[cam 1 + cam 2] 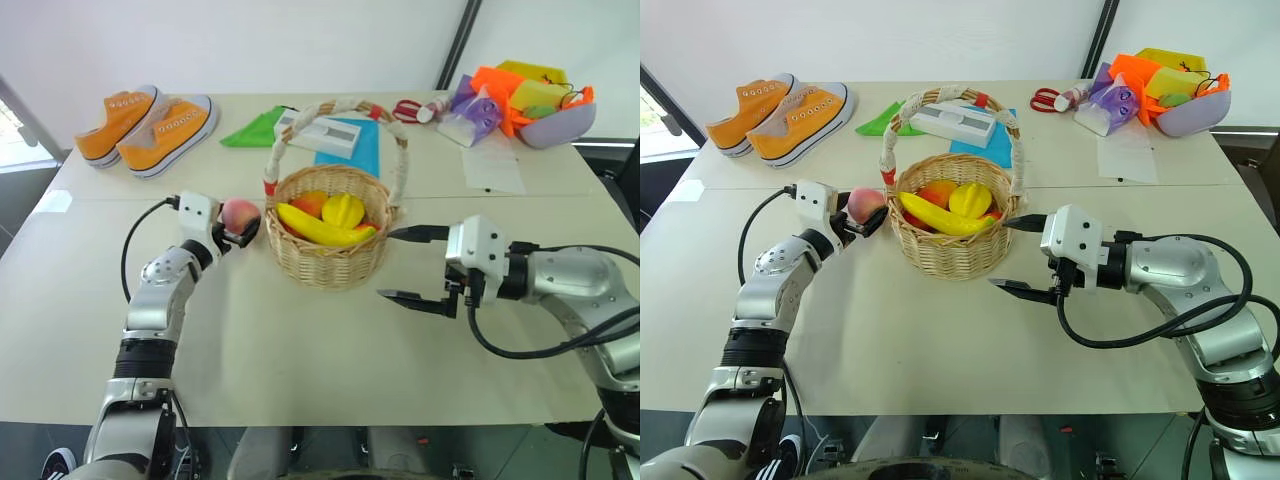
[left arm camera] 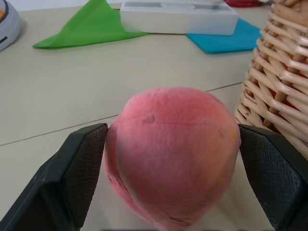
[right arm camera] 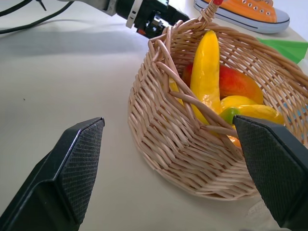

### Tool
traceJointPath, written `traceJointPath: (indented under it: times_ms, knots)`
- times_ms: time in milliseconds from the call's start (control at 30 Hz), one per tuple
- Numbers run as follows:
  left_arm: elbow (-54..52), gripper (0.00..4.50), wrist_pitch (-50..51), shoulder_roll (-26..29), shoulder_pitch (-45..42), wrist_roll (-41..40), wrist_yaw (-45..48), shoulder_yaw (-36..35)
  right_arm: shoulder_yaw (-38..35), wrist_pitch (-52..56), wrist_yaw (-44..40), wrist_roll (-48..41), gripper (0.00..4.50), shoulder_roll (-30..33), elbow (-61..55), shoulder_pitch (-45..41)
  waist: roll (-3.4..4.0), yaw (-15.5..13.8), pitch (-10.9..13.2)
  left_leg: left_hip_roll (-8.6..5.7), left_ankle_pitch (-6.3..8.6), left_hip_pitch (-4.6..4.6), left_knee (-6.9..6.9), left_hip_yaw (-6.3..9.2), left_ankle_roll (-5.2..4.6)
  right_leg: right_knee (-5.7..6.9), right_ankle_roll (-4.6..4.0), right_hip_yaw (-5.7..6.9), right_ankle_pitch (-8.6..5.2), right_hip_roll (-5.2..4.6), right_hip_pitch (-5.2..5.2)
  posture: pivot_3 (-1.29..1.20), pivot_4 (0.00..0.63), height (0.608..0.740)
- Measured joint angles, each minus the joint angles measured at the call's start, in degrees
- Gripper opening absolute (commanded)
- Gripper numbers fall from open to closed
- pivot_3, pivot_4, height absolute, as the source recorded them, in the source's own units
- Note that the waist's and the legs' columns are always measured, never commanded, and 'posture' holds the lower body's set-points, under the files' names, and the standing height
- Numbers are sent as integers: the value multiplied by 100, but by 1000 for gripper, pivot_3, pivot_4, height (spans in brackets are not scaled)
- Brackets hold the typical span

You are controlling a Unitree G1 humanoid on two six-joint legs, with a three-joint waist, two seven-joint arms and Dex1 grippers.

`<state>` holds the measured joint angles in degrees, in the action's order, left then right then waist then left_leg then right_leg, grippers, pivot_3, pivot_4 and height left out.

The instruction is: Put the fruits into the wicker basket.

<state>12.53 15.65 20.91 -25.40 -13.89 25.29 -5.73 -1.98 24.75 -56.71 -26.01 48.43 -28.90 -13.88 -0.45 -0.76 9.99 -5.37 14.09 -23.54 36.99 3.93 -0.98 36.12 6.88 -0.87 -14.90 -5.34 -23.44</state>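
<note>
Peach (image 2: 171, 156) underside behind fingers (image 2: 79, 166)

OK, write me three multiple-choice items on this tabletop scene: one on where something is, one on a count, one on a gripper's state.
1. Where is the peach?
A. Inside the wicker basket
B. Between the left gripper's fingers, beside the basket
C. On the orange sneakers

2. How many orange sneakers lie at the table's far left?
A. One
B. Two
C. Four

3. How is the right gripper?
A. Open, holding nothing
B. Shut on the banana
C. Shut on the basket handle

Key: 1 B, the left gripper has the peach between its pads just outside the wicker basket. 2 B, a pair sits side by side. 3 A, its fingers stand wide apart, nothing between them, and the banana lies in the basket.
</note>
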Motion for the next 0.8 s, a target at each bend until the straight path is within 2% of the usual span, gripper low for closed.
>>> traceJointPath:
  times_ms: [167,367,533,667,800]
  knots:
    - [26,3166,2,-1,9,-18,82,-9,-62,-12,0,-12,4500,-4,6,40,0,-4,0,0,0,0,0,0,0,1,0,0,0,0,0,0,150,740]
    - [24,3166,-154,-2,71,61,-79,-131,-446,275,243,-715,4500,-445,88,1,0,1,0,1,0,0,0,0,1,2,0,-1,0,1,-1,0,150,740]
    - [-398,3166,-273,174,469,-126,92,-409,-614,380,258,-928,4500,-467,226,-4,0,3,0,1,1,0,-2,1,0,0,0,-1,0,0,-1,0,150,740]
    - [-1347,3166,-65,721,1155,-937,846,-932,-661,385,239,-987,4500,-456,320,-11,1,31,0,5,4,-1,-4,0,6,0,-2,-4,-1,2,-5,0,150,740]
    - [-2662,3166,531,1208,1990,-2433,1917,-1478,-834,418,164,-1110,4500,-401,454,-5,4,-4,1,6,6,-1,-2,1,7,-5,-21,-2,-11,-2,1,0,150,740]
